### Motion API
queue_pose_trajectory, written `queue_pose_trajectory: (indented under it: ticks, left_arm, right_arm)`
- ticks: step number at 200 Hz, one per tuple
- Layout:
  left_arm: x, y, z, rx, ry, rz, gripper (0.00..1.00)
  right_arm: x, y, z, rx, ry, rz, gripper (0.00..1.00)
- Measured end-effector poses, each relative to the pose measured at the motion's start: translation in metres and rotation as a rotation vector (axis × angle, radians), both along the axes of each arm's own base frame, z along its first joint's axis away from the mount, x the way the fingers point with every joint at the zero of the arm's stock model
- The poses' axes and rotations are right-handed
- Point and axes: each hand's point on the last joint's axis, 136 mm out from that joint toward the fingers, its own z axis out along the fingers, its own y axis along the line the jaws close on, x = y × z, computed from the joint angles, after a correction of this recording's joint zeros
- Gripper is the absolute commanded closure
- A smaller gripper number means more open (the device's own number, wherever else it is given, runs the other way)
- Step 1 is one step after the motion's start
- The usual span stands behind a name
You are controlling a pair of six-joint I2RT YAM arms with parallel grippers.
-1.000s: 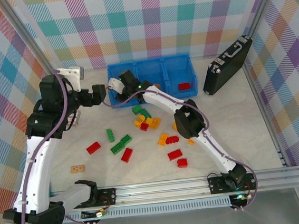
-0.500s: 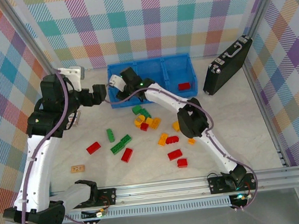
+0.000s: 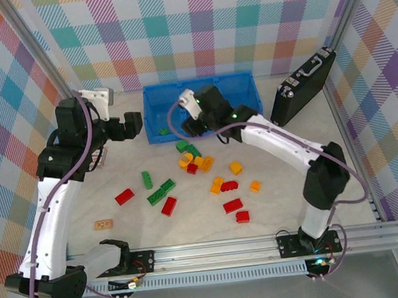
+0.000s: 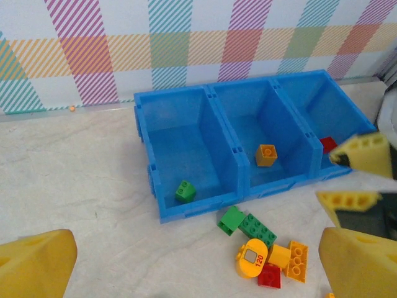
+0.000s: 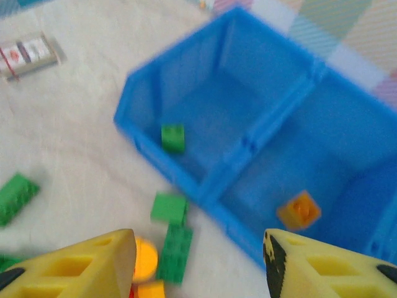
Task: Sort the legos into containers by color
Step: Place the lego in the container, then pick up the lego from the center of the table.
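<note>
- Top view: a pale marbled table (image 3: 199,225) sits inside plaid walls (image 3: 194,29) and a metal frame (image 3: 229,247). The blue tray (image 3: 159,103) is at the back, a black case (image 3: 302,86) stands to its right, and a tan tile (image 3: 103,224) lies front left.
- Most legos (image 3: 193,162) lie loose mid-table (red, green and orange mixed). One green lego (image 3: 162,131) is in the tray's left compartment.
- The left gripper (image 3: 135,125) hangs just left of the tray, and the right gripper (image 3: 191,127) is at its front edge.
- Left wrist: its fingers (image 4: 37,264) are wide apart and empty. An orange lego (image 4: 265,154) is in the middle compartment and a red lego (image 4: 327,144) in the right one.
- Right wrist: its fingers (image 5: 74,264) are apart with nothing between them, above the tray's front wall.
- A second ago the right gripper was over the left compartment. It has since drawn back rightward, its elbow swung out to the right. The left arm has not moved.
</note>
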Motion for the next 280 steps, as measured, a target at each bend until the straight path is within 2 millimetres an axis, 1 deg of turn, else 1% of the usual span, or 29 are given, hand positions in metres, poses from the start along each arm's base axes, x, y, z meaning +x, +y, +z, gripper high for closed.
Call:
queue_pose_trajectory:
  ticks: [28,46,61,75,90,130,171,222,247,280]
  left_arm:
    - [0.0,0.0,0.0,-0.001,0.0,-0.002,0.0]
    - [-0.001,-0.002,0.0,-0.007,0.001,-0.012,0.0]
    - [-0.001,-0.003,0.0,-0.01,0.001,-0.018,0.0]
    - [-0.001,-0.004,0.0,-0.012,0.002,-0.021,0.0]
    - [-0.001,-0.005,0.001,-0.017,0.004,-0.024,0.0]
    - [0.001,-0.01,0.002,-0.031,0.008,-0.044,0.0]
    - [0.002,-0.01,0.002,-0.031,0.009,-0.044,0.0]
    - [0.002,-0.01,0.004,-0.031,0.005,-0.044,0.0]
    - [0.003,-0.01,0.004,-0.031,0.007,-0.043,0.0]
    - [0.003,-0.01,0.004,-0.03,0.007,-0.043,0.0]
  right_arm:
    - [-0.037,-0.046,-0.062,-0.089,0.149,-0.101,0.4]
    - [-0.059,-0.073,-0.095,-0.132,0.236,-0.177,0.38]
    - [-0.074,-0.091,-0.116,-0.151,0.29,-0.233,0.37]
    - [-0.086,-0.104,-0.13,-0.163,0.326,-0.278,0.36]
    - [-0.092,-0.115,-0.139,-0.161,0.359,-0.322,0.35]
    - [-0.094,-0.13,-0.155,-0.145,0.408,-0.4,0.34]
    - [-0.086,-0.134,-0.171,-0.14,0.439,-0.437,0.33]
    - [-0.081,-0.138,-0.194,-0.158,0.497,-0.455,0.32]
    - [-0.076,-0.139,-0.201,-0.162,0.514,-0.464,0.34]
    - [-0.069,-0.139,-0.207,-0.167,0.528,-0.464,0.42]
